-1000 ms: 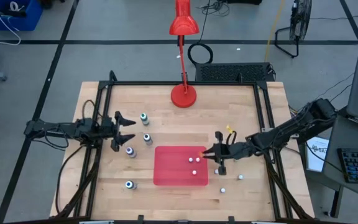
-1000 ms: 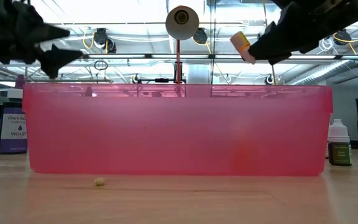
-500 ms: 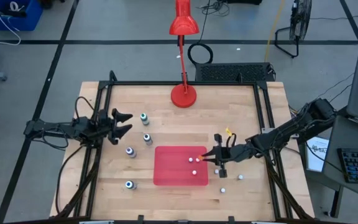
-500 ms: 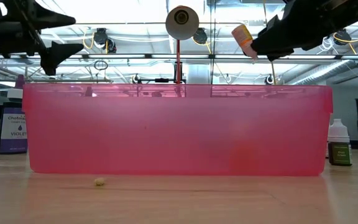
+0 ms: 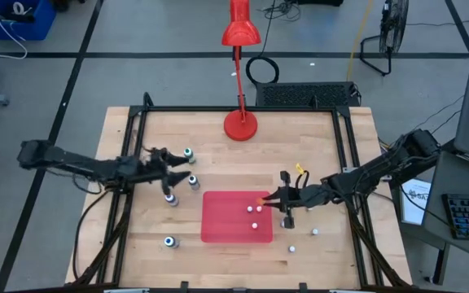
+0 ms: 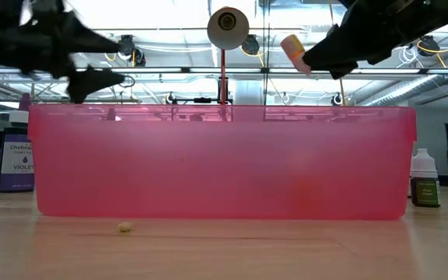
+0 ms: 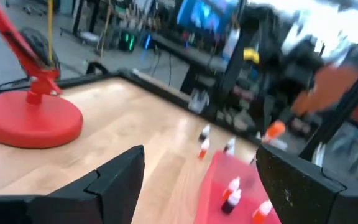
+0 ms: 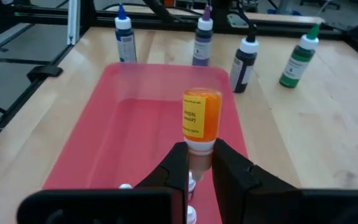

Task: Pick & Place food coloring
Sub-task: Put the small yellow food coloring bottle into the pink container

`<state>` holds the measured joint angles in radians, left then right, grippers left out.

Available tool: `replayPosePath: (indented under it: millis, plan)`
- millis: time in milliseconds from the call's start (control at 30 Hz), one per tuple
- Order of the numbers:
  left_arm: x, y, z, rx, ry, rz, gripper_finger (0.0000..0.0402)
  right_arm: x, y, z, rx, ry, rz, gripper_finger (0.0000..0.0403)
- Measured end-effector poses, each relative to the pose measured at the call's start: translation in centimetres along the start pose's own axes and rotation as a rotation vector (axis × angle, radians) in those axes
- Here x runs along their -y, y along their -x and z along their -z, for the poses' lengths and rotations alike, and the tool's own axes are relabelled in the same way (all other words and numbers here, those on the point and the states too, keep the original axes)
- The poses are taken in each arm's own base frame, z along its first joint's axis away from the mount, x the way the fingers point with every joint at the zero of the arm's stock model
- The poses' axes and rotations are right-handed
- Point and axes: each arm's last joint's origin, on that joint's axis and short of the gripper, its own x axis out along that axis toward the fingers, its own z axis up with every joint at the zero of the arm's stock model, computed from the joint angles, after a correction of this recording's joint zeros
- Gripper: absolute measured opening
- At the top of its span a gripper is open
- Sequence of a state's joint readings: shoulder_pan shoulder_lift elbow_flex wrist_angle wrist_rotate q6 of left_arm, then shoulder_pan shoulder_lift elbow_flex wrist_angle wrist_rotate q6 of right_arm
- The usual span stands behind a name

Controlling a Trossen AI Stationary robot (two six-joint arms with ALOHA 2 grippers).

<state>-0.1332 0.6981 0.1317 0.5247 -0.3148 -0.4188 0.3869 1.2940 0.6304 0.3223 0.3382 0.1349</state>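
- High view first: I see my right gripper (image 5: 269, 198) over the right edge of the flat red rectangular plastic tray (image 5: 226, 220), which lies near the middle of the pale wooden bench (image 5: 316, 146).
- Right wrist view confirms the grip: the two dark fingers (image 8: 178, 163) are clamped on the white cap end of a small orange dropper bottle of food coloring (image 8: 201, 117), its body pointing away from the wrist, above the tray's floor.
- Low view shows that same orange bottle (image 6: 292, 51) held well above the tray's translucent wall (image 6: 208, 163), tilted.
- My left gripper (image 5: 179, 168) hangs over the bench left of the tray, fingers spread apart and holding nothing, near a teal-capped bottle (image 5: 189, 152) and a grey-capped bottle (image 5: 193, 181).
- Two more small bottles stand on the bench left of the tray (image 5: 170, 198) (image 5: 169, 241).
- White-capped bottles lie inside the tray at its right side (image 5: 252, 209).
- Three small white-capped bottles stand on the bench right of the tray (image 5: 315, 231) (image 5: 291, 248).
- Red desk lamp (image 5: 240, 122) stands at the bench's far edge.
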Motion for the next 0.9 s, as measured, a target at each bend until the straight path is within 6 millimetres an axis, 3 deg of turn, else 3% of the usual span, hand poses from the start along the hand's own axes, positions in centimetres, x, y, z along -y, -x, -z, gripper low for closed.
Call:
replayPosePath:
  millis: [233, 367, 467, 700, 900]
  plan:
    - [6.1, -9.6, -2.9, -0.262, -0.267, 0.07, 0.0305, 0.0, -1.0, 0.8, -0.037, 0.021, 0.01, 0.0035]
    - [10.2, -15.0, -3.1, -0.383, -0.489, 0.155, 0.0305, -0.4, -1.2, 1.3, -0.06, 0.059, 0.002, 0.0035]
    - [12.4, -18.1, -3.3, -0.429, -0.559, 0.173, 0.0305, -0.7, -1.2, 1.4, -0.064, 0.081, -0.008, 0.0035]
    - [14.2, -22.4, -1.8, -0.628, -0.597, 0.126, 0.0305, -0.8, -1.1, 1.4, -0.059, 0.092, -0.012, 0.0034]
    - [13.5, -23.5, 0.9, -0.713, -0.587, 0.101, 0.0305, -0.8, -1.1, 1.1, -0.031, 0.089, -0.015, 0.0033]
